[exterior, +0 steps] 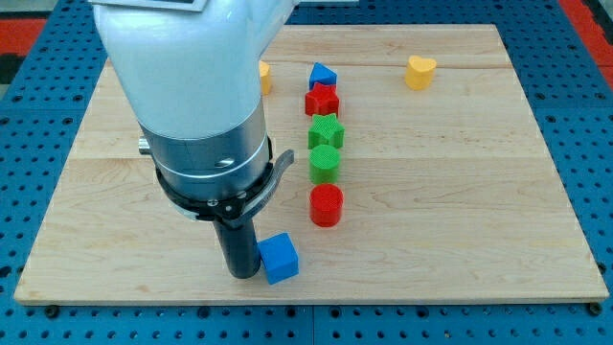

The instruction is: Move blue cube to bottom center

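Note:
The blue cube (pixel 279 258) lies near the board's bottom edge, a little left of centre. My tip (pixel 242 274) is right against the cube's left side, at the end of the dark rod under the large white and grey arm body. The rod's lower end seems to touch the cube.
A column of blocks stands above the cube to its right: a blue triangular block (pixel 323 74), a red star (pixel 322 100), a green star (pixel 326 132), a green cylinder (pixel 324 163), a red cylinder (pixel 327 205). A yellow heart (pixel 420 72) lies top right. A yellow block (pixel 264 77) is half hidden by the arm.

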`<state>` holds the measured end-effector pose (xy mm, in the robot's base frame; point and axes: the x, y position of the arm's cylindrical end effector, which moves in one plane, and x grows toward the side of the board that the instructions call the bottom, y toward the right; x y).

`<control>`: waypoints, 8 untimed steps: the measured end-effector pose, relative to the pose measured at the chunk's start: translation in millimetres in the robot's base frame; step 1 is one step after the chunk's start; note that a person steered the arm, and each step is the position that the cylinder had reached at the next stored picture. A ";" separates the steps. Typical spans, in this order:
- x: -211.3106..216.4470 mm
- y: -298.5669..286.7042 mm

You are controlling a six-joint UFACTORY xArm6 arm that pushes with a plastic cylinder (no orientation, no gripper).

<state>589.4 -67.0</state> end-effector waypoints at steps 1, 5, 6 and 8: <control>-4.2 0.0; -9.1 40.7; -12.4 50.5; -12.9 61.9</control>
<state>576.5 -5.0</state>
